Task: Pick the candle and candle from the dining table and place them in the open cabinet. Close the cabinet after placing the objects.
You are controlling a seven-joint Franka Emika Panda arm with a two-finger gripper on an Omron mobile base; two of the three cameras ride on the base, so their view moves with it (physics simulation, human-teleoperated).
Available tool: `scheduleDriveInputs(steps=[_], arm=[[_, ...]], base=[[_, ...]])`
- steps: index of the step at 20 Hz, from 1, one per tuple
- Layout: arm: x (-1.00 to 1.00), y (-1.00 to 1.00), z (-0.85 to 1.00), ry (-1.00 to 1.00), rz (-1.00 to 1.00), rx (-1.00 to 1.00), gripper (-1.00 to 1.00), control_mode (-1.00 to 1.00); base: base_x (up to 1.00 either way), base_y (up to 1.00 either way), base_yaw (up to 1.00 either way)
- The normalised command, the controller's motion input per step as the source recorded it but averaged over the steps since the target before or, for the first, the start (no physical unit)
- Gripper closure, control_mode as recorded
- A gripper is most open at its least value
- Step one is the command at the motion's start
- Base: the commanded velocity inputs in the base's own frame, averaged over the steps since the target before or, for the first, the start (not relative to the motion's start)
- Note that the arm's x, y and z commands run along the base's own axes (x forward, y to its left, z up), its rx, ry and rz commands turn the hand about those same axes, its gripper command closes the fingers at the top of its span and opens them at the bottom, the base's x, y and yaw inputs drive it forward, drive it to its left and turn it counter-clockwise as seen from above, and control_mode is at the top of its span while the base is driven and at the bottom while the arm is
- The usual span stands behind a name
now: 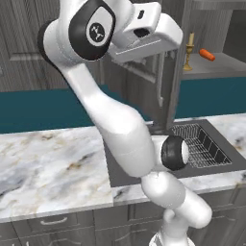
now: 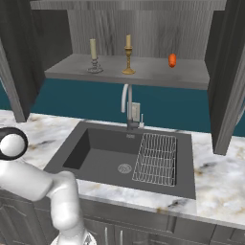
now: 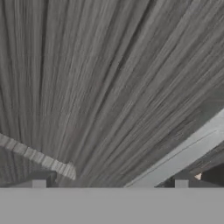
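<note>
On the cabinet shelf (image 2: 143,72) above the sink (image 2: 103,160), both candles already stand upright: the grey-metal candle (image 2: 94,57) toward the shelf's left end and the brass candle (image 2: 128,55) just beside it toward the middle, with a small orange-red block (image 2: 172,60) well apart toward the right end. Judged from that, only the closing of the cabinet is left. The arm is reared high over the marble counter (image 1: 48,163), its elbow raised and the hand (image 1: 144,33) turned toward the left door (image 1: 175,62), which hangs open edge-on to the left base camera. From the hand camera, dark wood grain sits very close in front of the fingers (image 3: 39,183), with a pale straight bar or door edge (image 3: 183,155) running slantwise just beside the right-hand tip; whether that is the handle cannot be told. The door's long axis is vertical, so the coming push would need to go sideways against its face, toward the shelf. The two tips stand wide apart, with nothing between them: released. The right door (image 2: 229,72) also stands open.
</note>
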Motion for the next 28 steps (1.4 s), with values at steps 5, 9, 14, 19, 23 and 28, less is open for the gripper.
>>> scheduleDriveInputs(steps=[5, 9, 14, 19, 23, 28], arm=[[0.93, -1.00, -0.41, 0.02, 0.01, -0.04, -1.00, -1.00], [1.00, -1.00, -0.38, -0.10, 0.06, -0.01, -1.00, -1.00], [1.00, -0.94, -0.44, -0.40, 0.14, -0.01, -1.00, -1.00], [0.92, -0.45, -0.03, -0.65, 0.28, 0.14, -1.00, -1.00], [0.93, -0.31, 0.00, -0.49, 0.36, 0.16, -1.00, -1.00], [0.96, -0.14, -0.24, -0.55, 0.41, 0.07, -1.00, -1.00]], base=[[0.00, 0.00, 0.00], [0.00, 0.00, 0.00], [0.00, 0.00, 0.00], [0.00, 0.00, 0.00], [0.00, 0.00, 0.00], [0.00, 0.00, 0.00]])
